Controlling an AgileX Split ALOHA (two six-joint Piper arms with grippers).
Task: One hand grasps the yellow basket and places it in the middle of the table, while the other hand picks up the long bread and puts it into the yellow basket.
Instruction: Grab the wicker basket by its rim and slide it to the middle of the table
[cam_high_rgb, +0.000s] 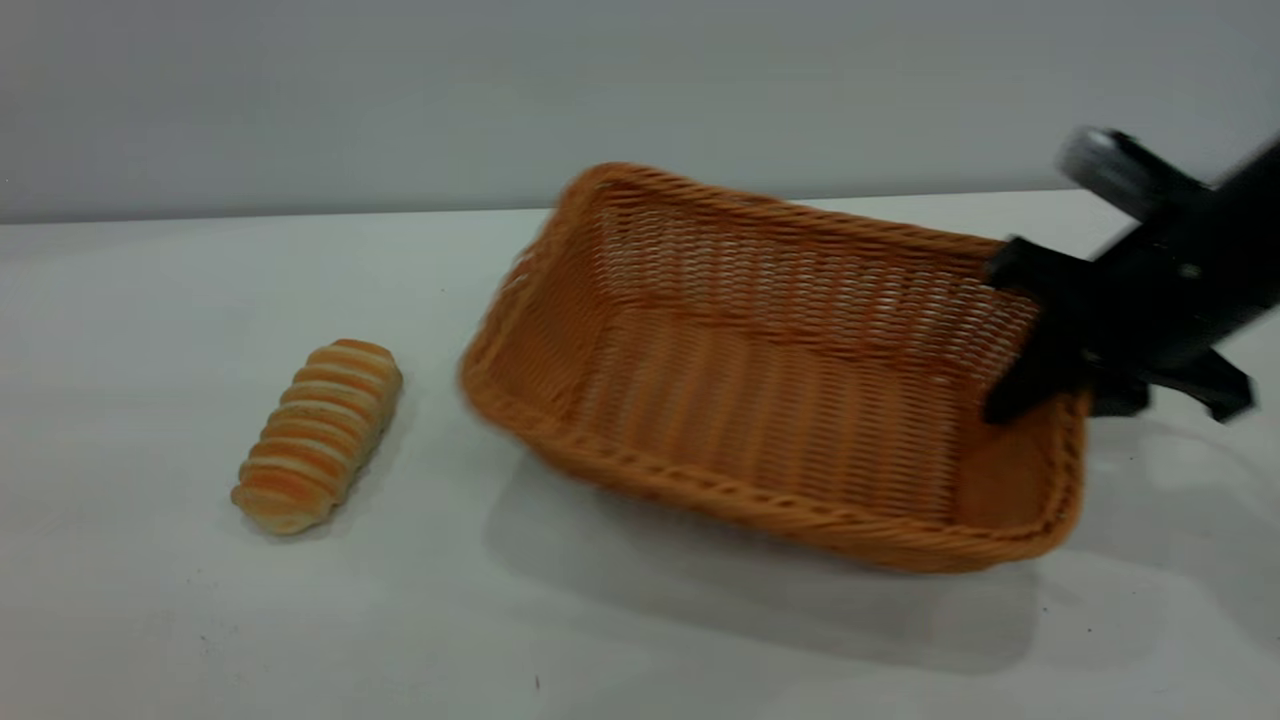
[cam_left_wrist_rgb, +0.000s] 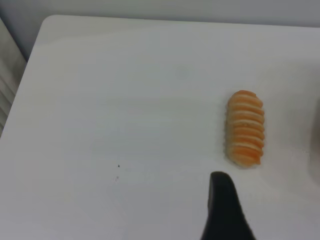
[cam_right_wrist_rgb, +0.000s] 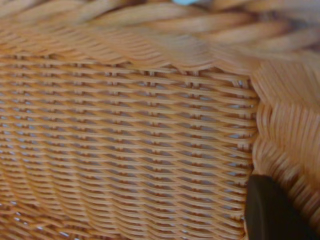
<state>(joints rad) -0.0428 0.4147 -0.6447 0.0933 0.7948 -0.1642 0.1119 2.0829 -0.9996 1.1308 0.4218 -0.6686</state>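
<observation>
Wicker fills nearly everything my right wrist camera sees: the open weave of the basket's (cam_right_wrist_rgb: 130, 140) inner wall and the thick braid of its rim, with one dark finger (cam_right_wrist_rgb: 272, 210) of my right claw lying against the strands. From the outside camera, my right claw (cam_high_rgb: 1060, 385) is pinched on the basket's (cam_high_rgb: 780, 400) right-hand wall, one finger inside and the other outside, so the rim sits between them. The basket is tilted, its left end raised and its right end, in my grip, lower. It casts a broad shadow on the table (cam_high_rgb: 640, 640) beneath it. I cannot tell whether its low edge still touches the tabletop. The basket has nothing in it.

The bread (cam_high_rgb: 318, 435) lies on the table to the left of the basket, apart from it, its long axis slanting toward the back wall. Its orange and cream stripes run crosswise. Nothing touches it.

My left claw does not show in the outside camera. In my left wrist camera only one black fingertip (cam_left_wrist_rgb: 225, 210) pokes into view above the white table (cam_left_wrist_rgb: 125, 100), near one end of the bread (cam_left_wrist_rgb: 245, 128) but not touching it. With one finger visible I cannot tell whether that claw is spread or pressed together.
</observation>
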